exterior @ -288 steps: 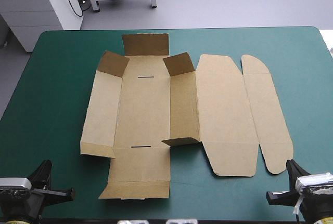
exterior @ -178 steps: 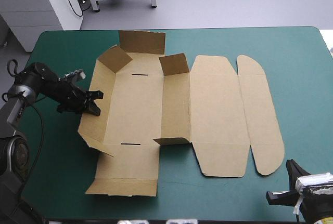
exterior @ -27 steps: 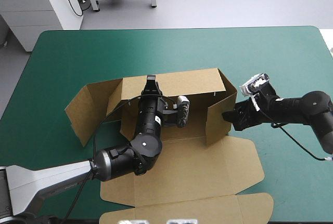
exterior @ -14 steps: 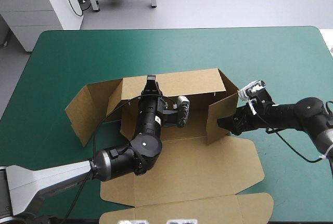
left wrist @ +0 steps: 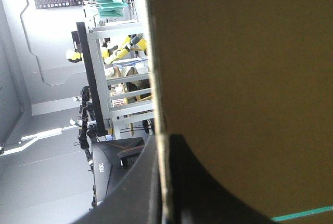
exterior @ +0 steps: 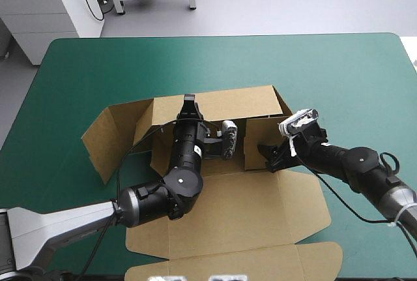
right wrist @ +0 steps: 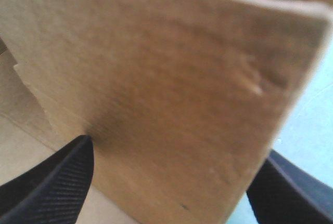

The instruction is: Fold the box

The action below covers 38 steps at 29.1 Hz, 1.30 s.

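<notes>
1. The side flap point(exterior: 255, 143) could pop back out toward 3 o'clock. I think this would happen if the right gripper point(exterior: 267, 157) moved away too soon, because nothing holds the flap but the push
2. The whole box point(exterior: 195, 183) could slide toward 9 o'clock, or the flap could bend. A push that is too hard would do that
3. The back wall point(exterior: 241, 102) could fall flat again if the left gripper point(exterior: 189, 103) slipped off its top edge
4. The box sits in the middle of the table point(exterior: 78, 66). Nearest, at 6 o'clock, its lid point(exterior: 228, 222) lies flat, almost at the near edge
5. Just past the lid, the right gripper comes in from 4 o'clock. Its black fingers stand wide apart and hold nothing. The side flap stands right in front of them, touching, and is turned in toward 9 o'clock
6. Farther on, the left gripper reaches in from 7 o'clock, over the floor of the box. Its fingers are pinched tight on the top edge of the back wall, with the board between them
7. The back wall stands up behind both grippers. A loose end flap point(exterior: 104, 141) sticks out at 9 o'clock, well apart from both. Past the wall, toward 12 o'clock, is only bare table
</notes>
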Motion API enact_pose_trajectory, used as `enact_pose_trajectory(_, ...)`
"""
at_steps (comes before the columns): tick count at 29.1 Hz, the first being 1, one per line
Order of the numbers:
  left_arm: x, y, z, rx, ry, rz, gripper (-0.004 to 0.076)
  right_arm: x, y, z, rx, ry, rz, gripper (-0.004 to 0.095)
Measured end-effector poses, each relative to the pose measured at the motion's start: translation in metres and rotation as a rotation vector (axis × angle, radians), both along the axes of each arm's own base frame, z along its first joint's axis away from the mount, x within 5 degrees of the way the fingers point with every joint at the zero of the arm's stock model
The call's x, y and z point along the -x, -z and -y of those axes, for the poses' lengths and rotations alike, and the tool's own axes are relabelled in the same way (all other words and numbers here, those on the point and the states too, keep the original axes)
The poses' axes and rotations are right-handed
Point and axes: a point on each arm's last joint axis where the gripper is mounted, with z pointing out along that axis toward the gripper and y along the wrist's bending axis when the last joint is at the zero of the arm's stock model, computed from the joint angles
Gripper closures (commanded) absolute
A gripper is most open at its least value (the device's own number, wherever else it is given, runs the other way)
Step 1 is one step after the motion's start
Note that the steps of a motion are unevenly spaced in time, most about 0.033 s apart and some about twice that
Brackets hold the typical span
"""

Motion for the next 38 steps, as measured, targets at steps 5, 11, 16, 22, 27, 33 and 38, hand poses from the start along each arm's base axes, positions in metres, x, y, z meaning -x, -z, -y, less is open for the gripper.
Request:
enact_pose_trajectory(5,0.000,0.000,0.000,-0.001,0.001,0.001,0.0732,-0.002,-0.001,-0.003,-0.005,0.046,0.023,0.0362)
enact_pose_trajectory(11,0.000,0.000,0.000,0.001,0.005,-0.001,0.0732,-0.003,-0.001,-0.002,0.010,0.065,0.036,0.0926)
enact_pose_trajectory(16,0.000,0.000,0.001,0.003,0.013,-0.003,0.0732,-0.004,-0.001,0.000,0.015,0.092,0.047,0.0928)
enact_pose_trajectory(22,0.000,0.001,0.002,0.006,0.017,-0.007,0.0685,-0.005,-0.002,0.001,0.011,0.103,0.049,0.0928)
enact_pose_trajectory(27,0.001,0.002,0.004,0.012,0.043,-0.021,0.0353,-0.005,-0.002,0.001,0.012,0.105,0.049,0.0928)
enact_pose_trajectory(33,0.002,0.005,0.008,0.023,0.078,-0.044,0.0157,-0.005,-0.002,0.001,0.010,0.109,0.051,0.0927)
enact_pose_trajectory(38,0.010,0.004,0.013,0.066,0.069,-0.040,0.0161,-0.018,-0.001,0.001,0.001,0.154,0.042,0.0927)
